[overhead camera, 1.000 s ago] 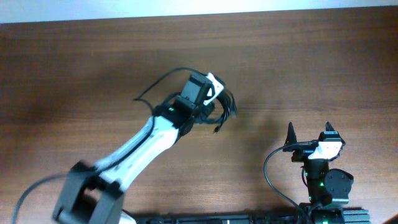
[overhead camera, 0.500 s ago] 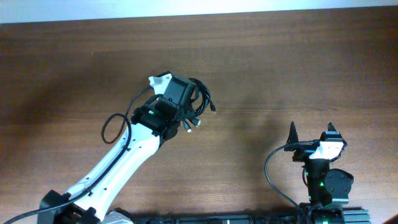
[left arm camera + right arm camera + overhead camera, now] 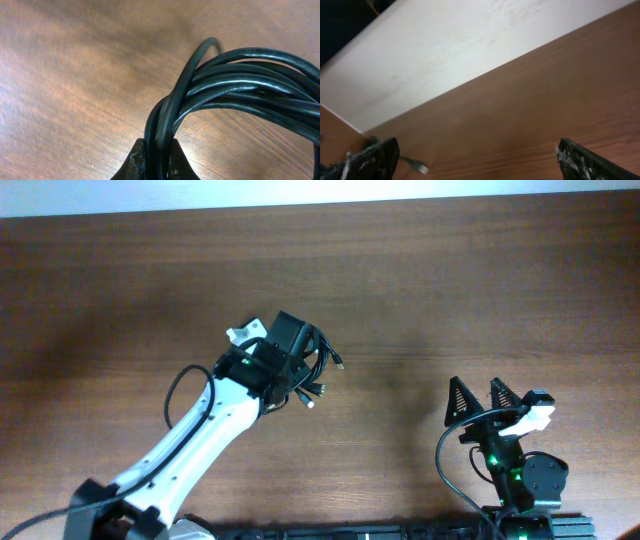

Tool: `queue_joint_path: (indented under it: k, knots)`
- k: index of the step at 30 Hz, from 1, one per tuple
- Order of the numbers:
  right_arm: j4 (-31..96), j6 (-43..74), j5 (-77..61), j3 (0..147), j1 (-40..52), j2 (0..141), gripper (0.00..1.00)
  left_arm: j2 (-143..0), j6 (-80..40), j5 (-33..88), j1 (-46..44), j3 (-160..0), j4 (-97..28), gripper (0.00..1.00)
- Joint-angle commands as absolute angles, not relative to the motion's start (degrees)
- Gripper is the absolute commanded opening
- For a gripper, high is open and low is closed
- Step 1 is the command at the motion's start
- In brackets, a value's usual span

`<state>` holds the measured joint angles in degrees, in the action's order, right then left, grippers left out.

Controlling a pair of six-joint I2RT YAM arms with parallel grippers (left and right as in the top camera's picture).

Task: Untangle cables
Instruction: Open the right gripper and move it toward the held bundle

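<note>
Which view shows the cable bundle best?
Left wrist: the cables fill much of the right half, strands clamped between the fingers. Overhead shows them small, partly hidden under the left arm. Right wrist shows no cable clearly.

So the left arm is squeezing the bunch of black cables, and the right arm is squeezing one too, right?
Not quite. The left gripper is squeezing the bunch of black cables, but the right gripper is not squeezing anything. Its jaws stand wide open with no cable between them, away from the bunch. The overhead view shows this, and the right wrist view agrees.
</note>
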<state>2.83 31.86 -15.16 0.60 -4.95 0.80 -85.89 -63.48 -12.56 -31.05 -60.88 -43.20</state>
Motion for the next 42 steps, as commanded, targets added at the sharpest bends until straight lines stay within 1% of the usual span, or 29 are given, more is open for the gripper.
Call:
queue_joint_path:
  k: [1,3,4,5,7,11,13,16,18,19,24,26,31,35,36,38,40,42]
  knots:
    - [2.98,36.53,-18.46,0.32,-5.28,0.36,0.99,-90.59,-68.31,-7.27,-30.96,-59.92,-42.94,0.31]
    - [2.98,36.53,-18.44,0.32,-5.28,0.36,0.99,-91.85,-68.27,-6.85,-30.96,-59.92,-42.7,0.56]
    - [2.98,36.53,-18.46,0.32,-5.28,0.36,0.99,-91.94,-67.48,-6.96,-30.81,-59.92,-42.44,0.72]
    - [2.98,36.53,-18.48,0.32,-5.28,0.36,0.99,-91.81,-65.39,-7.07,-30.41,-60.01,-41.8,0.79]
    - [2.98,36.53,-18.48,0.32,-5.28,0.36,0.99,-91.35,-59.53,-7.31,-29.36,-60.99,-41.45,1.0]
    - [3.01,36.53,-18.48,0.32,-5.28,0.36,0.99,-90.37,-46.26,-7.35,-26.83,-63.61,-41.43,1.0]
    - [3.01,36.53,-18.5,0.32,-5.28,0.36,0.99,-90.37,-42.7,-7.79,-26.06,-63.86,-41.23,0.95]
    - [2.92,36.56,-21.34,0.32,-5.28,0.36,0.99,-90.41,-40.1,-8.91,-26.09,-63.86,-41.28,0.92]
    - [2.74,36.56,-25.17,0.32,-5.28,0.36,0.99,-90.41,-40.23,-8.56,-26.09,-63.81,-41.28,0.78]
    - [2.74,36.56,-26.33,0.32,-5.28,0.36,0.99,-90.41,-40.25,-8.25,-26.09,-63.79,-41.28,0.75]
    - [2.74,36.56,-27.9,0.32,-5.28,0.36,0.99,-91.46,-40.21,-8.4,-26.09,-62.63,-41.21,0.77]
    - [2.76,36.56,-27.88,0.32,-5.28,0.36,0.99,-93.38,-40.16,-8.82,-26.09,-62.22,-40.62,0.88]
    - [2.76,36.56,-27.88,0.32,-5.28,0.36,0.99,-98.67,-31.86,-6.09,-26.09,-62.19,-37.12,0.87]
    - [2.76,36.53,-27.88,0.32,-5.28,0.36,0.99,-101.82,-28.97,-1.37,-26.13,-62.19,-35.18,0.84]
    - [2.76,36.53,-27.88,0.32,-5.28,0.36,0.99,-102.59,-28.99,-1.21,-26.13,-62.19,-35.16,0.79]
    - [2.76,36.53,-27.86,0.32,-5.28,0.36,0.99,-104.05,-28.99,-1.23,-26.13,-62.19,-34.92,0.76]
    - [2.76,36.53,-27.86,0.32,-5.28,0.36,0.99,-105.56,-28.97,-1.21,-26.13,-62.17,-33.89,0.7]
    - [2.76,36.53,-27.86,0.32,-5.28,0.36,0.99,-106.19,-28.99,-1.19,-26.13,-62.17,-33.41,0.67]
